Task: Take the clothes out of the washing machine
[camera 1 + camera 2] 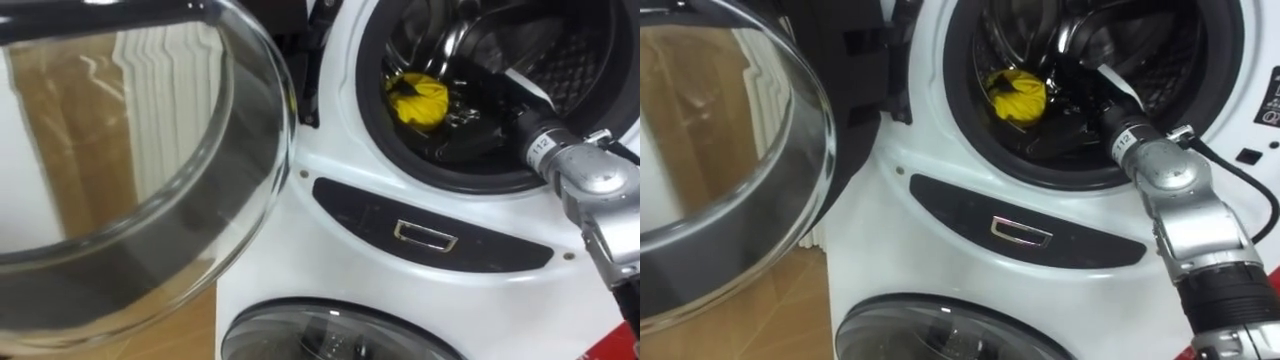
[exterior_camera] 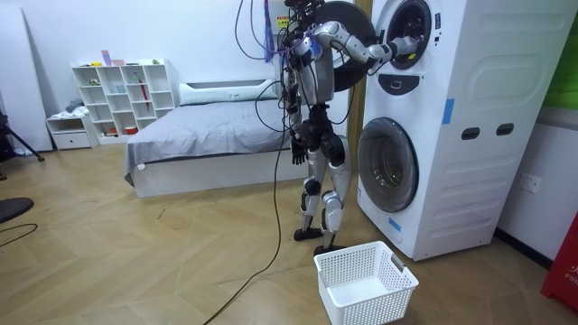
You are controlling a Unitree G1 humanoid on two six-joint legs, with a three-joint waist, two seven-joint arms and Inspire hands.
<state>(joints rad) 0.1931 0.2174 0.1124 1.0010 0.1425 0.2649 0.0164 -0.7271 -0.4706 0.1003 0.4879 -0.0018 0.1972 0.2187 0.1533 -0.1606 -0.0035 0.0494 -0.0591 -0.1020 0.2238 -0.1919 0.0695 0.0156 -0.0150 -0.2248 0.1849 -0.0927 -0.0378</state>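
The right hand [image 1: 490,95] is being held inside the dark steel drum [image 1: 580,50] of the white washing machine [image 2: 452,135], just beside the crumpled yellow cloth [image 1: 417,98]. Its fingers cannot be made out. If they are closed short of it, the cloth could be nudged deeper rather than grasped.

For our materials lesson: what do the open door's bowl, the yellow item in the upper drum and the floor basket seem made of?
Door bowl: probably glass, glossy; see-through with reflections. Yellow item: likely soft cloth; bunched, creased. Basket: seemingly white plastic; moulded lattice walls.
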